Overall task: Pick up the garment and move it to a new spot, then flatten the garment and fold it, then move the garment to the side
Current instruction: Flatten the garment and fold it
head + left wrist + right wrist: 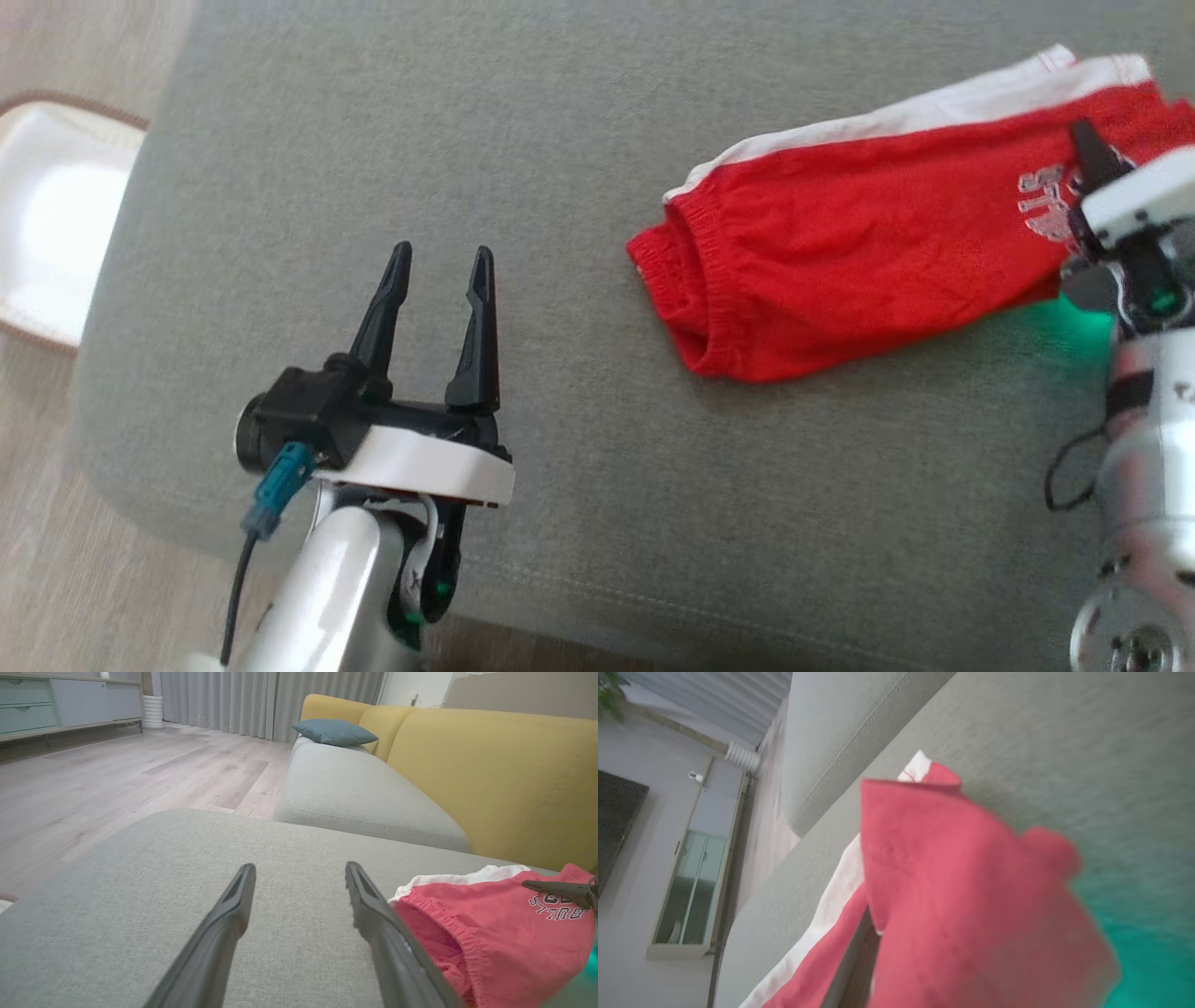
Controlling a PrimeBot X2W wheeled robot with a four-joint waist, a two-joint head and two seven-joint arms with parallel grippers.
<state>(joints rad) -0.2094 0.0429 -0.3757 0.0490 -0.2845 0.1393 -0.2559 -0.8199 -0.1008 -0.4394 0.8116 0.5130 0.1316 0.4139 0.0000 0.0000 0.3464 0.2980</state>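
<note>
The garment (pixel 859 252) is a pair of red shorts with white trim and pale lettering, lying on the right part of the grey cushion (pixel 653 523). My right gripper (pixel 1088 149) sits at the garment's right end, shut on a fold of its red cloth. In the right wrist view the garment (pixel 962 896) drapes over one dark finger (pixel 852 956). My left gripper (pixel 442 252) stands open above bare cushion, well left of the garment, with nothing between its fingers. In the left wrist view, the garment (pixel 504 933) lies just right of my left gripper (pixel 300 868).
The cushion's front edge runs close below my arms, with wood floor (pixel 37 485) to the left. A white pad with a brown rim (pixel 47 215) lies on that floor. Beyond the cushion stand a yellow sofa back (pixel 490 774) and a blue pillow (pixel 334 732).
</note>
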